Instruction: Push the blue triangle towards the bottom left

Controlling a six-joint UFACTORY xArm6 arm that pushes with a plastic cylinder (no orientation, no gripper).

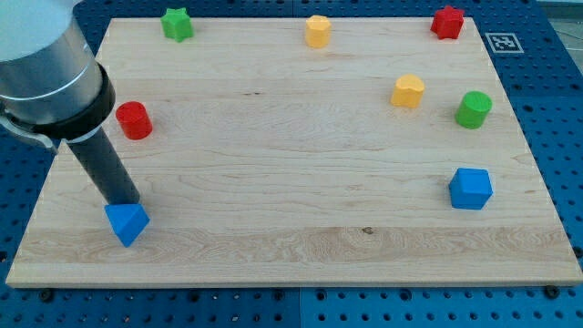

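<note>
No readable text; only a fiducial marker (500, 41).

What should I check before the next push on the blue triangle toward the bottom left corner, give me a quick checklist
1. My tip against the blue triangle: ok, it sits at the triangle's upper edge, though actual contact cannot be told.
2. Push side: ok, my tip is on the side toward the view's top, slightly right.
3. Path to the corner: ok, no block lies between the triangle and the bottom left.
4. Room before the board edge: ok, bare wood remains to the left of and below the triangle.
5. Red cylinder: ok, apart, beside the rod.
</note>
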